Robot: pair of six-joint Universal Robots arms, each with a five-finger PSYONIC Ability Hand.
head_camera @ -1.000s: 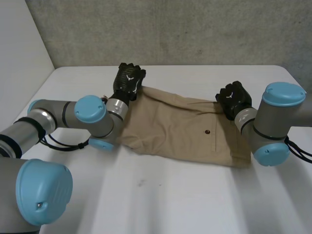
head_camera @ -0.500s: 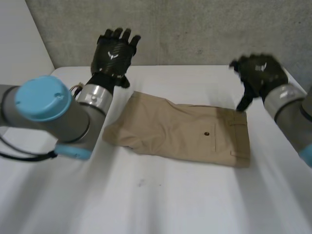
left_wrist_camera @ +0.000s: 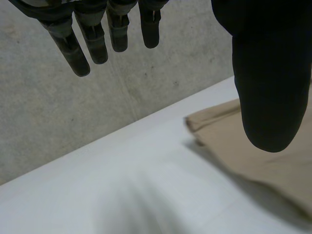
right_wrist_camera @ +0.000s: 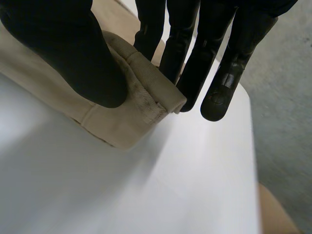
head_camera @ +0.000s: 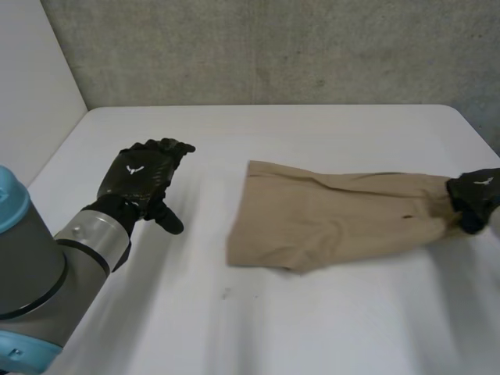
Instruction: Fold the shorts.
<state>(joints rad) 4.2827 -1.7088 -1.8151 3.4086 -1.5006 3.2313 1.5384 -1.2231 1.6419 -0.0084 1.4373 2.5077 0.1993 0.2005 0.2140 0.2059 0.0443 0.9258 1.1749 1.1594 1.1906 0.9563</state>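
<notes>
L hand [head_camera: 141,181]: black, glove-like shell, back finely textured w/ small white winged emblem [head_camera: 134,169]. Behind the hand a short black cuff, then a silver-grey metal wrist ring [head_camera: 92,233], then the thick grey cylindrical L arm [head_camera: 39,273] w/ a light-blue cap [head_camera: 6,195] at the joint. Left wrist view: fingers [left_wrist_camera: 73,51] slim, segmented, dark grey-black, rounded tips; thumb [left_wrist_camera: 270,83] much broader, smooth matte black, blunt end. R hand [head_camera: 473,197]: same black build, same white mark on its back. Right wrist view: its fingers [right_wrist_camera: 229,73] glossy black, long, rounded tips; thumb [right_wrist_camera: 68,53] wide, matte.
</notes>
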